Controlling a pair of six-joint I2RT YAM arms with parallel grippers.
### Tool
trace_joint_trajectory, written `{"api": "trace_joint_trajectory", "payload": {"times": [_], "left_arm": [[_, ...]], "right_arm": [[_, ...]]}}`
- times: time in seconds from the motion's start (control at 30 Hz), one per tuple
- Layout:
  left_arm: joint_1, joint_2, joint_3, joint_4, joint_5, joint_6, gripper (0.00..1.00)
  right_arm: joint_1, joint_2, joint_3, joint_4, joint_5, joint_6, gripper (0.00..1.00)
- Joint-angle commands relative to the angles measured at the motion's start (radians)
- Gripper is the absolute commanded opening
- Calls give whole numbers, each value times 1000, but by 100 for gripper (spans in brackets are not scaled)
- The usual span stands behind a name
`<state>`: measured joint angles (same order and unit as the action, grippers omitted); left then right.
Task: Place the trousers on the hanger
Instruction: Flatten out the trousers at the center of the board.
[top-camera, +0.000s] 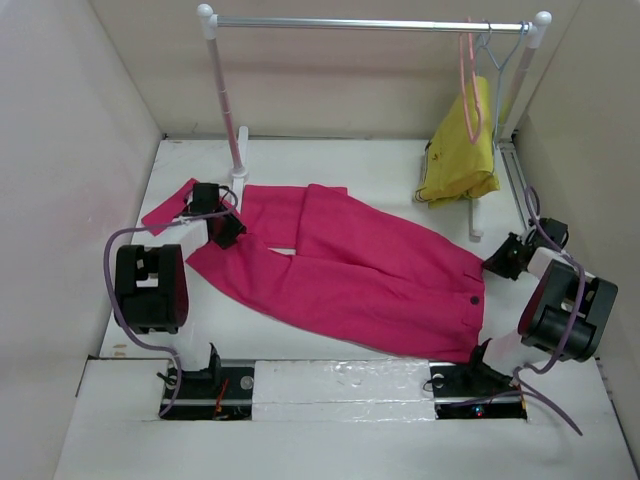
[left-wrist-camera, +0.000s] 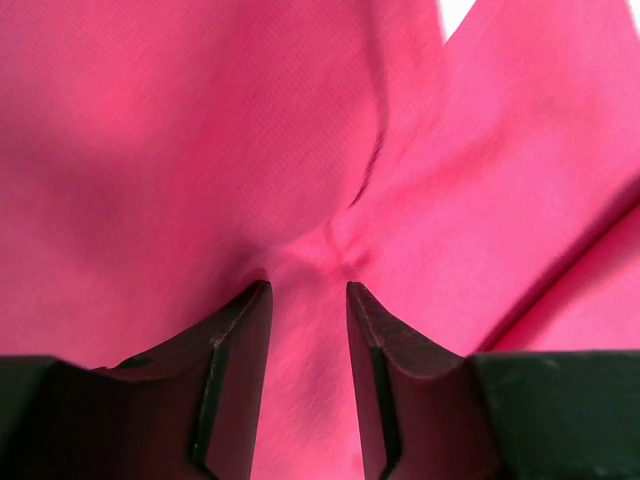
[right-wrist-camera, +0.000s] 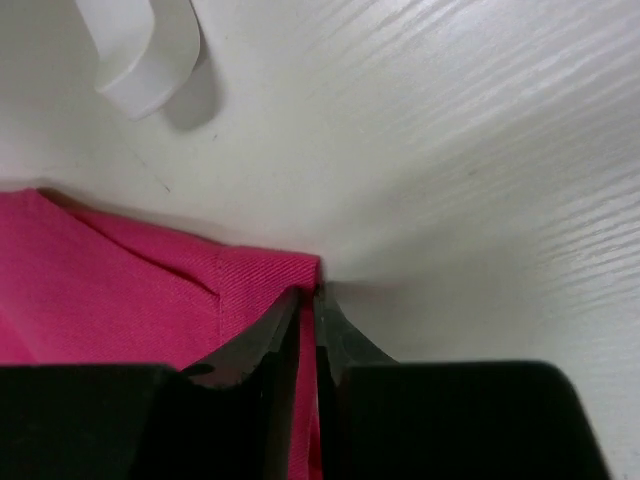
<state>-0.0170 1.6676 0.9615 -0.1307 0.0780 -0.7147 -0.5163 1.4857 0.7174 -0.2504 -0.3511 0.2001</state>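
1. The trousers are lying spread out flat on the white worktop. The waist end is over on the right and the two legs run off to the left.
2. The left fingers are down on the far-left leg end. In the left wrist view they're still part open with pink cloth lying loose between them, so that's not a hold on the trousers yet.
3. The right fingers are at the right-hand corner of the waistband. In the right wrist view they're almost fully closed, with the cloth's corner edge nipped right at the tips and bare worktop just past it.
4. The hanger is up on the rail at the back right, well apart from the trousers and from both sets of fingers.
5. A yellow garment hangs just beside that hanger on the same rail, with its bottom edge down at the worktop.
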Motion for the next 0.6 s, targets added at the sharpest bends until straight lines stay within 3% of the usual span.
{"api": "trace_joint_trajectory", "payload": {"times": [0.0, 0.03, 0.33, 0.43, 0.47, 0.5, 0.57], "left_arm": [[37, -80, -67, -34, -4, -8, 33], [63, -110, -105, -18, 40, -12, 34], [84, -228, -213, -18, 105, 9, 36], [84, -270, -218, -49, 105, 30, 39], [84, -279, -216, -66, 100, 40, 39], [84, -292, -218, -70, 97, 46, 39], [84, -325, -221, -64, 89, 60, 41]], "right_arm": [[-17, -17, -27, 85, -54, 51, 11], [-33, -53, -32, 95, -61, 65, 0], [-79, -225, 85, 33, -5, 53, 0], [-79, -184, 154, -73, 24, -11, 33], [-79, -150, 162, -96, 27, -30, 39], [-79, -145, 149, -93, 46, -40, 55], [-88, -134, 99, -57, 55, -57, 67]]}}
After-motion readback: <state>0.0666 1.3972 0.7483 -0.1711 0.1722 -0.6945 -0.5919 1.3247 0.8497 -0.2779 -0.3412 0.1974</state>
